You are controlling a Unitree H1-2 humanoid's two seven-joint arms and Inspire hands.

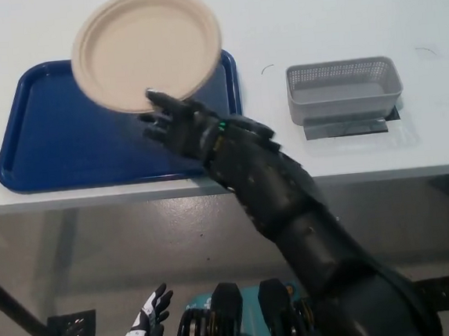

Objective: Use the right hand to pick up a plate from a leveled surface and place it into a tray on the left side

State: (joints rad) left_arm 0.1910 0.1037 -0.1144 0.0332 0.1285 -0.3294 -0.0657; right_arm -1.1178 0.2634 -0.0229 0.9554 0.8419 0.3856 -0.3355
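- A beige round plate (146, 48) is being held by its lower rim in the black right hand (175, 125), whose fingers are being kept closed on that edge.
- The plate is being carried above the blue tray (49, 144), over the tray's upper right part, and is being shown tilted with its hollow face turned toward the camera; whether it is touching the tray cannot be told.
- The right arm is being stretched diagonally from the bottom right of the view, across the front edge of the white table (314, 19), to the tray.
- The tray is being seen lying flat on the left part of the table, near the front edge.
- A grey mesh basket (343, 88) is being seen standing on the table to the right, well apart from the tray.
- The white left hand (148, 332) is being held low at the bottom left, below table level, with its fingers spread and nothing in them.
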